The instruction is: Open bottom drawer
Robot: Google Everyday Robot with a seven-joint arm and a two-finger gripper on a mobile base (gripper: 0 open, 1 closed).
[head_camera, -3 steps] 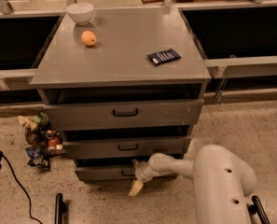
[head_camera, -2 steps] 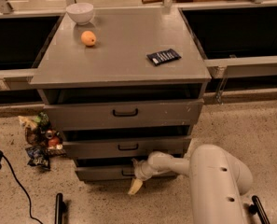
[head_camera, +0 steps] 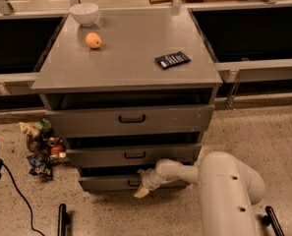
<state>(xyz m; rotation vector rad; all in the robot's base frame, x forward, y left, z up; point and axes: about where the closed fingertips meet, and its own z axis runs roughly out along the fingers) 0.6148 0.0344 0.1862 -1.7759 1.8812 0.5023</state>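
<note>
The bottom drawer [head_camera: 104,183] is the narrowest grey front, lowest in the cabinet, just above the floor. Its small black handle is mostly hidden behind my gripper. My gripper [head_camera: 142,187] sits right at the centre of that drawer front, at handle height, its cream tip pointing down to the floor. My white arm [head_camera: 224,191] reaches in from the lower right. The drawer front sits about flush with the cabinet, with a dark gap above it.
The middle drawer [head_camera: 135,155] and the top drawer [head_camera: 131,118] are above, each with a black handle. On the cabinet top [head_camera: 131,73] are a white bowl [head_camera: 84,13], an orange [head_camera: 93,40] and a dark packet [head_camera: 172,59]. Snack packets [head_camera: 40,146] and a black cable [head_camera: 13,186] lie on the floor at left.
My arm and gripper have shifted very slightly left at the bottom drawer's handle. The drawer front has not visibly moved.
</note>
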